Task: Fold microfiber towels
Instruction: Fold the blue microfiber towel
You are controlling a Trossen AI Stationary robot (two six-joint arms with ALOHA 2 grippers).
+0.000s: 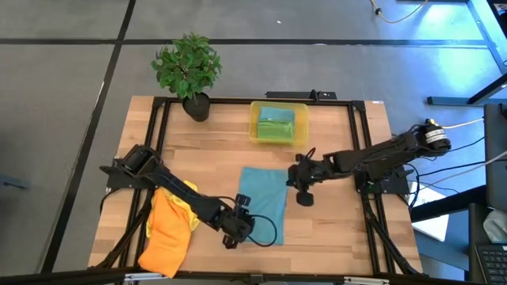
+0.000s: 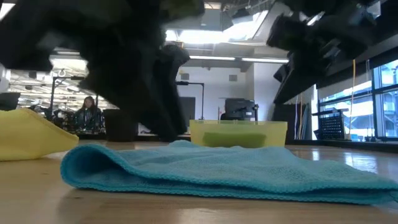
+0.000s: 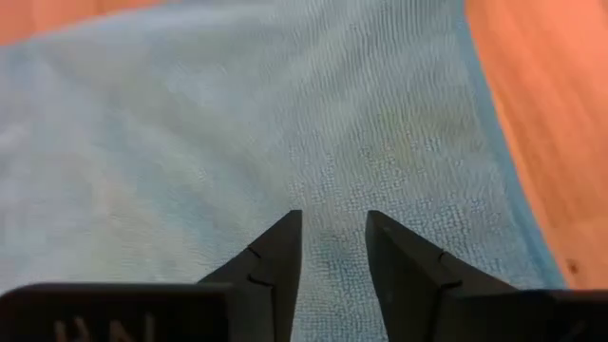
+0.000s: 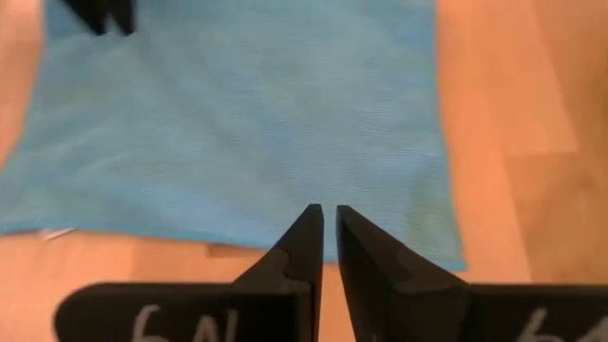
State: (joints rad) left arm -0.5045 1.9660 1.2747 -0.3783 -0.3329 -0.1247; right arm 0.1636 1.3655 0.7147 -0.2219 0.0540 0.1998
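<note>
A teal-blue microfiber towel (image 1: 265, 198) lies folded into a rectangle in the middle of the table; in the low view its rounded fold (image 2: 81, 167) faces left. My left gripper (image 1: 236, 231) stands open low over the towel's near left part (image 3: 237, 114), nothing between its fingers (image 3: 332, 228). My right gripper (image 1: 303, 198) hangs shut above the towel's right edge (image 4: 330, 218) and holds nothing. An orange and yellow towel heap (image 1: 168, 229) lies under the left arm. A green towel (image 1: 276, 125) lies in the yellow bin.
The yellow bin (image 1: 253, 127) stands at the far middle of the table, a potted plant (image 1: 190, 75) at the far left corner. Bare wood shows to the right of the teal towel and along the near edge. A person sits in the room beyond (image 2: 87, 115).
</note>
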